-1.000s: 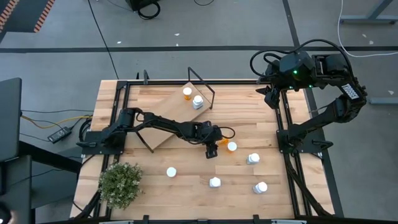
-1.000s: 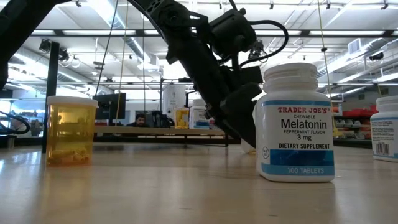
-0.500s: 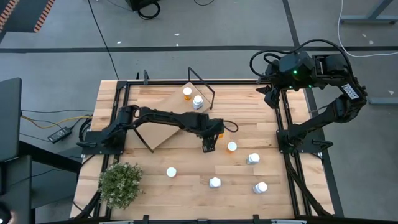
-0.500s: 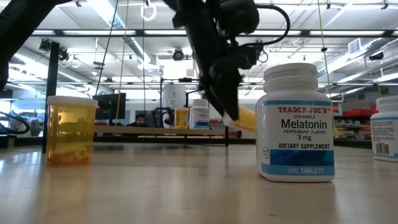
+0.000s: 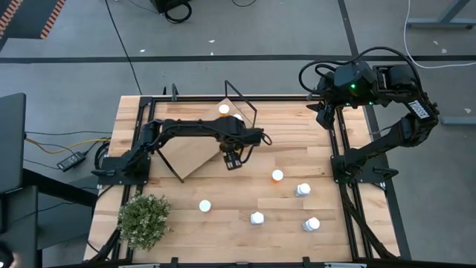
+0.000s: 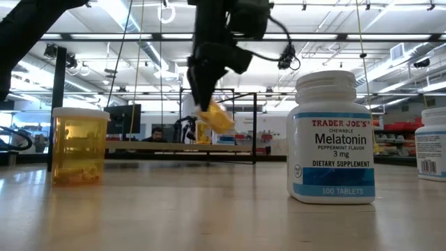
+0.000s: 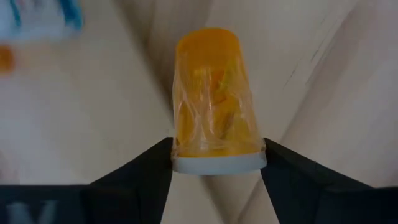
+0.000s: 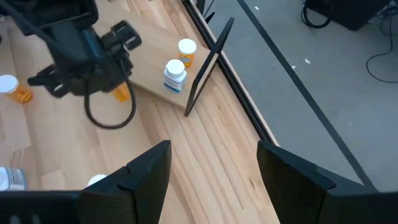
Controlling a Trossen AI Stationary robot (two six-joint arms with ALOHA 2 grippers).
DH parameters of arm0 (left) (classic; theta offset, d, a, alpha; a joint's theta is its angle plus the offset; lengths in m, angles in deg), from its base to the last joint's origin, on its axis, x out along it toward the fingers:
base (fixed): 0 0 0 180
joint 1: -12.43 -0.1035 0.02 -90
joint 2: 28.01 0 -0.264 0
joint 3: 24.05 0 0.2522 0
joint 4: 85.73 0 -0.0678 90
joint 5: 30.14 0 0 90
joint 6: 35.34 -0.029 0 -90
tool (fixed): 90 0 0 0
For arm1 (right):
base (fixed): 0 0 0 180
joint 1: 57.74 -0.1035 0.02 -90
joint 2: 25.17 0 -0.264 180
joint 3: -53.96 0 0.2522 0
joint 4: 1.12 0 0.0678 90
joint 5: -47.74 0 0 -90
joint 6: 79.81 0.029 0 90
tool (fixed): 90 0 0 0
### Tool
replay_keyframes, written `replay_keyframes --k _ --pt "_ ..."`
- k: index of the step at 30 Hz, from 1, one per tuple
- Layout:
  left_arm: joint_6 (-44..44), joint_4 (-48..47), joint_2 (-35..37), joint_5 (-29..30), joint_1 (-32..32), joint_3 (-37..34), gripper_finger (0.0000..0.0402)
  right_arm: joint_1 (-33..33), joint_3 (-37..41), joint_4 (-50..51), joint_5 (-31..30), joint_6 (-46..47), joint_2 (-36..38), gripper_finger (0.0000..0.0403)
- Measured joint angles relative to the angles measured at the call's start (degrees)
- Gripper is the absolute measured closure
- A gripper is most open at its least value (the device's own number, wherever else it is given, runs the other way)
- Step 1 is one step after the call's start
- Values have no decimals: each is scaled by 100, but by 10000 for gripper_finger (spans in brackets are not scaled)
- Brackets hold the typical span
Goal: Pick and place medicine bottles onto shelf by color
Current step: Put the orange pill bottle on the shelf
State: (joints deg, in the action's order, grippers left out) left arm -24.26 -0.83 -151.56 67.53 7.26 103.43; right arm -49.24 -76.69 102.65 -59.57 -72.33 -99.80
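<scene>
Left gripper point(image 5: 232, 159) hangs above the front edge of the shelf point(image 5: 195, 141), its two dark, flat-faced fingers point(image 7: 134, 177) clamped on an orange medicine bottle point(image 7: 215, 104). That bottle is a translucent amber cylinder with crinkled contents showing through its wall and a white cap, which sits between the fingers; its rounded base points away from the wrist. In the low view it hangs tilted in the air point(image 6: 214, 117), clear of the counter.

Right gripper point(image 8: 211, 171) is raised at the back right corner of the counter point(image 5: 297, 134), its jaws standing apart with nothing between them.

The shelf is a flat rectangular board of pale wood on thin black wire legs, lying at an angle on the slatted wooden counter. Two bottles stand on it near its far end: one orange-bodied point(image 5: 224, 110) and one white-bodied with a blue label point(image 8: 175, 75), just beside each other.

Five more white-capped bottles stand on the counter: two orange point(image 5: 277, 176) and three white point(image 5: 303, 190), point(image 5: 311, 224), point(image 5: 256, 218), point(image 5: 204, 206) spread along the front half. A bushy green plant point(image 5: 145, 219) sits at the front left corner.
</scene>
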Motion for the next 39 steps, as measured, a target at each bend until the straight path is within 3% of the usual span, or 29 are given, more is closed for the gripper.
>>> replay_keyframes --k 6,26,39 --pt "-3 -880 -2 -2 -178 -3 171 -1 1 1 -1 -4 0 158" --pt "69 -868 55 -558 -1186 -3 170 -1 1 1 1 -7 0 158" --pt "1923 -868 55 -1669 -2075 -3 167 0 1 1 1 -6 0 158"
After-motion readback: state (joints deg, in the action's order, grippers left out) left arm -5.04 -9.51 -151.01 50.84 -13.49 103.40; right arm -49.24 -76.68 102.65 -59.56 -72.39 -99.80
